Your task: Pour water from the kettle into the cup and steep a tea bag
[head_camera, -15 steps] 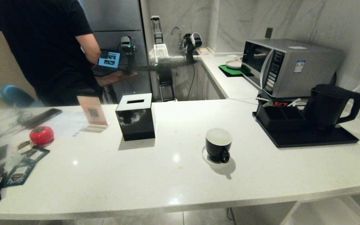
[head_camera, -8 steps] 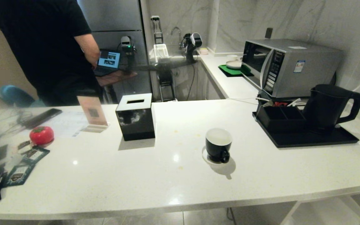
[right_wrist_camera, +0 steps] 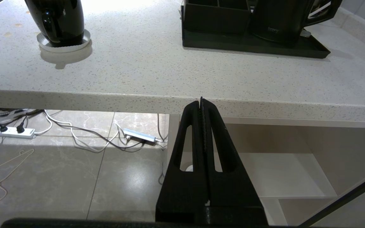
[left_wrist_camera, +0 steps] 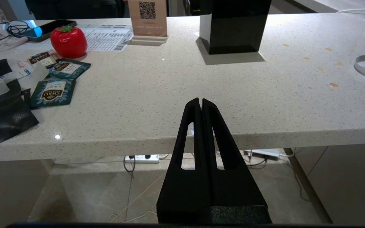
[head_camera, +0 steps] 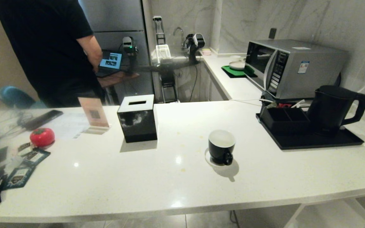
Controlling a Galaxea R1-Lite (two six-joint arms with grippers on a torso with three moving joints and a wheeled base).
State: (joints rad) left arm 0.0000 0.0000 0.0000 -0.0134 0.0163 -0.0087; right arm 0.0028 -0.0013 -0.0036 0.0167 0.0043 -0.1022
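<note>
Here the small round black cup [head_camera: 221, 147] with a white interior stands upright on its white saucer [head_camera: 208, 159] near the middle of the white speckled stone tabletop [head_camera: 176, 177], its loop handle turned toward the tabletop's near edge. Right of the cup, well apart, the matte black jug-shaped kettle [head_camera: 331, 107] stands upright at the right end of a flat black tray [head_camera: 315, 142], long axis vertical, large loop handle pointing right, away from the cup, and spout toward it. A black compartmented box [head_camera: 282, 119] sits on the tray between kettle and cup. Left of the cup stands a black cube-shaped tissue box [head_camera: 137, 118]. The left end effector [left_wrist_camera: 200, 102] and the right end effector [right_wrist_camera: 201, 101] are both clenched with nothing between the fingers, each hanging just before the tabletop's near edge. The tea bag lies at the left end of the tabletop.
</note>
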